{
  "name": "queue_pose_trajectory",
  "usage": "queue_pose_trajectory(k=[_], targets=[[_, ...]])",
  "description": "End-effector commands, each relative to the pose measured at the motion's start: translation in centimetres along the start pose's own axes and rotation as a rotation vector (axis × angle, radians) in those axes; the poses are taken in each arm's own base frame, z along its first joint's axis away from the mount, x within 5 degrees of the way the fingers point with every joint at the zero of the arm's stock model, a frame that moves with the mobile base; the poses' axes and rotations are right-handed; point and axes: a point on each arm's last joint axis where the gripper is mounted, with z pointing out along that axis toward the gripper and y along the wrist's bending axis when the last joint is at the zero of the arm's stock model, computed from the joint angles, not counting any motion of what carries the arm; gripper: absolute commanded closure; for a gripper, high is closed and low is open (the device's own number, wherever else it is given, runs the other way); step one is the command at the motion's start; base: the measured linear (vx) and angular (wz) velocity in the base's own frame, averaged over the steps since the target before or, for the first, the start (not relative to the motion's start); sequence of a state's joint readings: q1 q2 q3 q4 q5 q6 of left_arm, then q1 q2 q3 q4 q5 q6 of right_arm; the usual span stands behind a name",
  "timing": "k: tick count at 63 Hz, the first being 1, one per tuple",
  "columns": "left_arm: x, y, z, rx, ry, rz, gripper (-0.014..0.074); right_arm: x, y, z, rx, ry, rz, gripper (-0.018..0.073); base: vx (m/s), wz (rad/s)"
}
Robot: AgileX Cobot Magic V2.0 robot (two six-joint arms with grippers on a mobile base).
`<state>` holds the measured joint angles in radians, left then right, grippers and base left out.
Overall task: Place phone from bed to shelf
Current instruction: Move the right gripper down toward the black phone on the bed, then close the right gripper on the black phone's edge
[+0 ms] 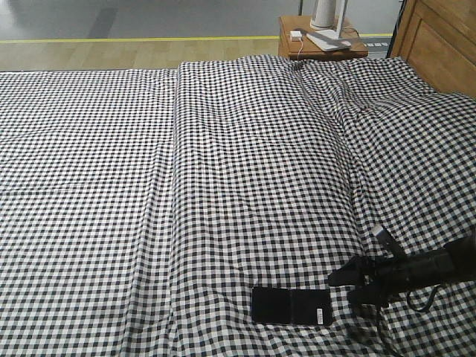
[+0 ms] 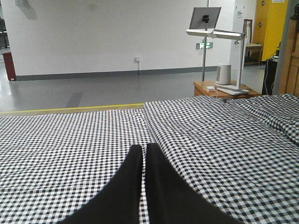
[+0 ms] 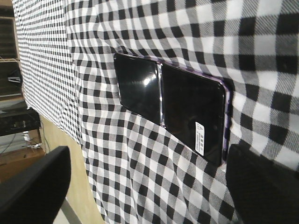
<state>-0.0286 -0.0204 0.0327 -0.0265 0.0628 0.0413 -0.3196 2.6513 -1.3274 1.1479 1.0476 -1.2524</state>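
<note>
The phone (image 1: 291,306) lies flat near the front edge of the bed (image 1: 223,186). It is a glossy black slab with a crease across its middle and a white sticker at its right end. My right gripper (image 1: 343,288) hovers just right of it, open and holding nothing. In the right wrist view the phone (image 3: 170,107) lies ahead of the right gripper (image 3: 147,186), its stickered end close to the right finger (image 3: 261,182). My left gripper (image 2: 144,148) is shut on nothing, low over the checked bed (image 2: 70,140). The shelf is out of view.
A reddish-brown nightstand (image 1: 320,41) with a white lamp base and a charger stands behind the bed. A wooden headboard (image 1: 439,41) rises at the far right. Wood floor (image 3: 70,186) shows past the bed's near edge. A desk lamp (image 2: 215,33) stands on the nightstand.
</note>
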Motion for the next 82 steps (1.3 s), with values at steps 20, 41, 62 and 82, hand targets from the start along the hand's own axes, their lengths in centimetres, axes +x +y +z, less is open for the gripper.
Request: queue_pose_trajectory(k=[20,41,62,82], targets=[[-1.5,0.0,-0.2,0.002,-0.102,-0.020,0.0595,-1.7,0.7,0.5,-0.103,-0.016,-0.071,-0.0060,0.00,0.00],[-1.5,0.0,-0.2,0.002,-0.102,-0.020,0.0595,-2.2,-0.1,2.7,-0.123,0.017,-0.087,-0.0053,0.00,0.00],[-1.5,0.0,-0.2,0.002,-0.102,-0.020,0.0595,-2.5,-1.0,5.2,-0.136,0.057,-0.095,-0.0051,0.00,0.00],[-1.5,0.0,-0.2,0.002,-0.102,-0.020,0.0595,-3.0,0.8,7.7,-0.212,0.117,-0.146,-0.0041,0.00,0.00]])
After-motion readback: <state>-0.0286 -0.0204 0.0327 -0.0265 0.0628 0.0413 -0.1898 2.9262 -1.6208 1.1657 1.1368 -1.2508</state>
